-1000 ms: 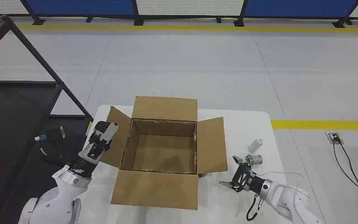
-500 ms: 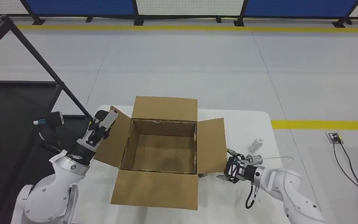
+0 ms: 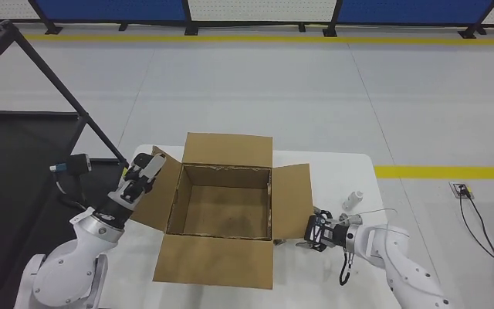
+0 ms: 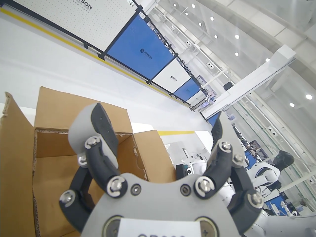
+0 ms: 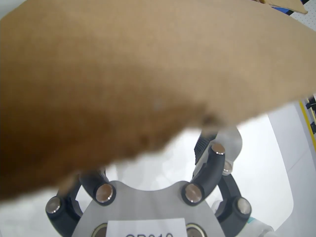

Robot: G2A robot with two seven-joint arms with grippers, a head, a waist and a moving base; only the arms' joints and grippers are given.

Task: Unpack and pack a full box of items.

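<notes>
The white left arm [image 3: 114, 212] reaches forward, its black-fingered left gripper [image 4: 159, 114] raised, jaws spread wide. The white right arm [image 3: 386, 249] bends inward, its right gripper [image 3: 315, 232] low, jaws apart.

White table [image 3: 340, 178]; yellow floor line [image 3: 432, 171]; blue panels [image 3: 108, 9] behind.

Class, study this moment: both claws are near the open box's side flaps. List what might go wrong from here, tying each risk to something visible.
1. The right claw is at the right flap's outer edge, and the flap covers most of its wrist view; pushing blind may crease the flap or shove the box.
2. The small white bottle stands on the table near that arm and might get knocked over.
</notes>
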